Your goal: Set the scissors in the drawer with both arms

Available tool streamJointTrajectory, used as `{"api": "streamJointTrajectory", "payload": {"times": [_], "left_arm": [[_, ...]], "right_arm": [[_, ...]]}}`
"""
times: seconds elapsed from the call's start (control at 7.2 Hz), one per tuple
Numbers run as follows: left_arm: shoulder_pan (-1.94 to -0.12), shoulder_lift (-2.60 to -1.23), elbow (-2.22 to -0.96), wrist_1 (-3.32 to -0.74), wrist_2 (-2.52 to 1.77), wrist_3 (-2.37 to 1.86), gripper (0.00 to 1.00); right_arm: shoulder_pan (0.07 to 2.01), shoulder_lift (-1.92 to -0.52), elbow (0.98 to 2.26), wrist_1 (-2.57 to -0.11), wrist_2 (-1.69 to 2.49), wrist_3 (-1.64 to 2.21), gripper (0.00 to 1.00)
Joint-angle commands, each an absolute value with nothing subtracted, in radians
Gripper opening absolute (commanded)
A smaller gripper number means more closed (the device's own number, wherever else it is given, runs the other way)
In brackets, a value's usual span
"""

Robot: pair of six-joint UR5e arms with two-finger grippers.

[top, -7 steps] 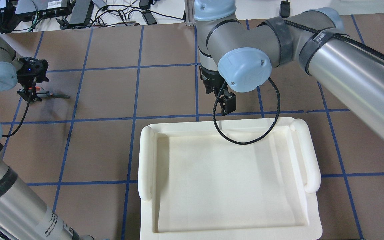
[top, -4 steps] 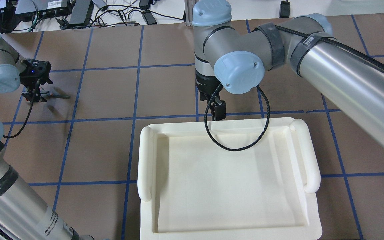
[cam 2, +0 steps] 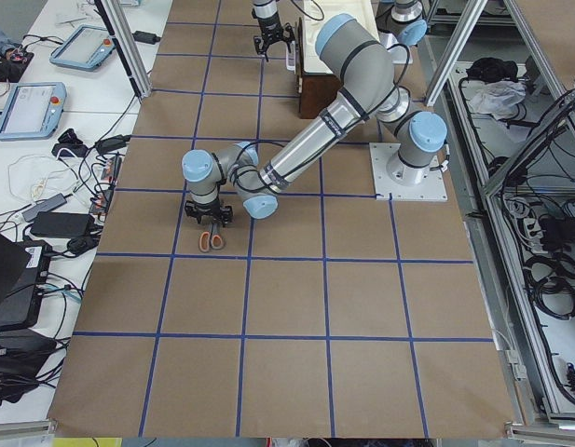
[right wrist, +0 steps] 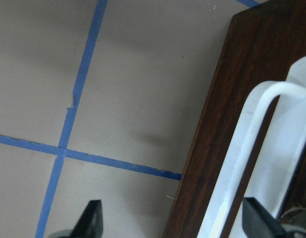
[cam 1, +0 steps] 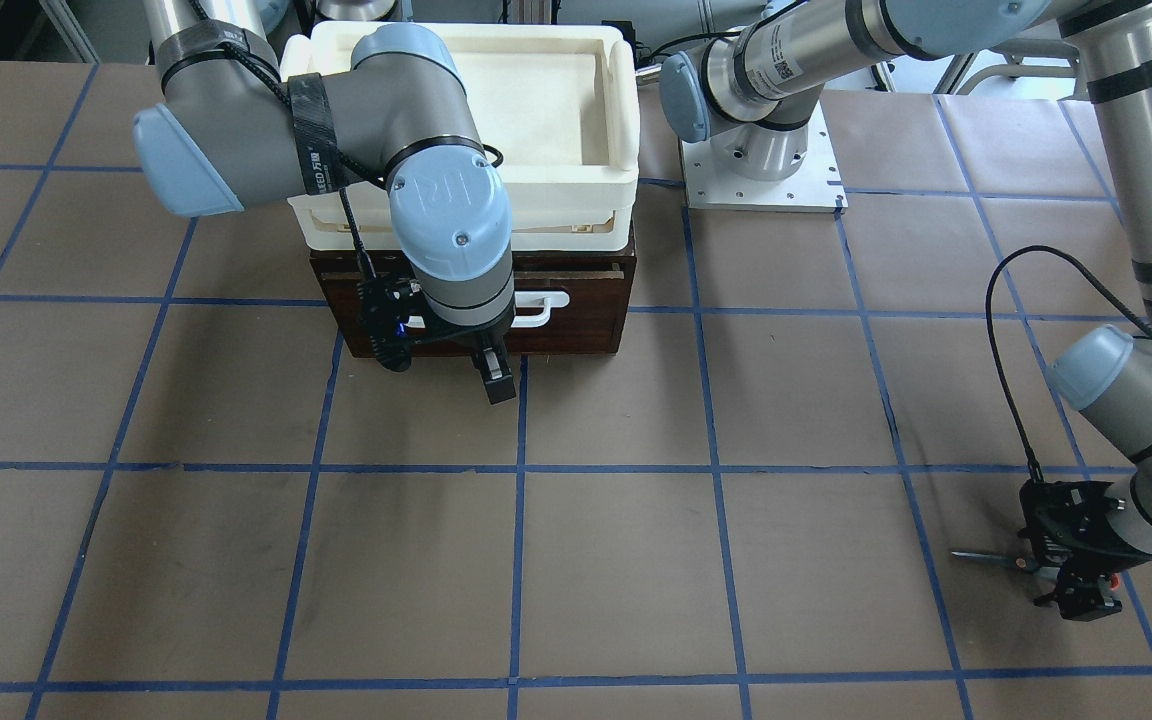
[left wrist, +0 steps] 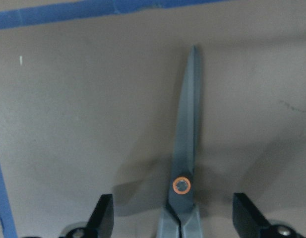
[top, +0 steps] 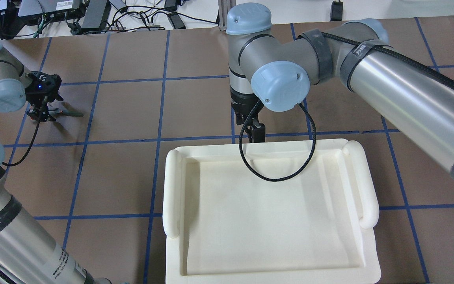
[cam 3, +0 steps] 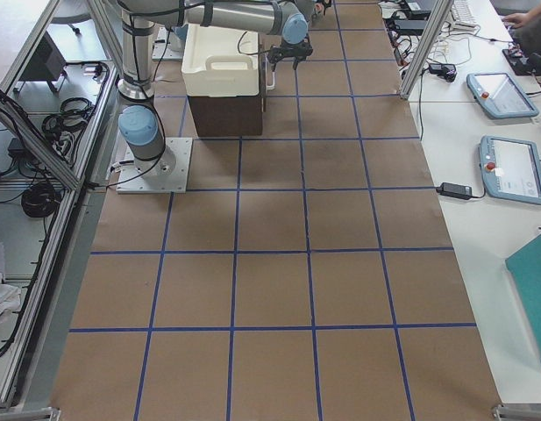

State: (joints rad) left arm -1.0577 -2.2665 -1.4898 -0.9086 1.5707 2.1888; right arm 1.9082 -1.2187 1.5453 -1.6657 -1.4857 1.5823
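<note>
The scissors (left wrist: 185,158) lie flat on the brown table paper at the far left (top: 67,113), blades shut; the orange handles show in the exterior left view (cam 2: 211,241). My left gripper (left wrist: 175,218) is open and low over them, one finger on each side near the pivot (cam 1: 1076,590). The dark brown drawer (cam 1: 576,320) is shut under the cream tray, its white bar handle (cam 1: 541,310) facing away from the robot. My right gripper (top: 256,132) is open and empty, in front of the drawer's face (right wrist: 217,124) next to the handle (right wrist: 262,148).
A cream-white plastic tray (top: 172,185) sits on top of the drawer box and hides it from above. The right arm's black cable (top: 274,173) loops over the tray's far edge. Cables and boxes (top: 73,12) lie beyond the table's far edge.
My right gripper has moved left and closer to the tray's far edge. My left gripper is still low over the scissors' handles, which it now hides from above.
</note>
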Motion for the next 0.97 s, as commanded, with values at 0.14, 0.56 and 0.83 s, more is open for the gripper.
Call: {"api": "streamJointTrajectory", "payload": {"times": [0.14,0.56,0.83], "left_arm": [[-1.057,-2.264,-1.497,-0.891,1.578,2.188,0.78],[-1.055,-2.263,-1.499,-0.890,1.577,2.194,0.35],[-1.055,-2.260,-1.499,-0.890,1.578,2.191,0.10]], "right_arm": [[1.908,-1.213,1.545,-1.628,-1.486,1.591,1.00],[1.908,-1.197,1.543,-1.629,-1.485,1.591,1.00],[1.908,-1.186,1.543,-1.629,-1.490,1.591,1.00]]}}
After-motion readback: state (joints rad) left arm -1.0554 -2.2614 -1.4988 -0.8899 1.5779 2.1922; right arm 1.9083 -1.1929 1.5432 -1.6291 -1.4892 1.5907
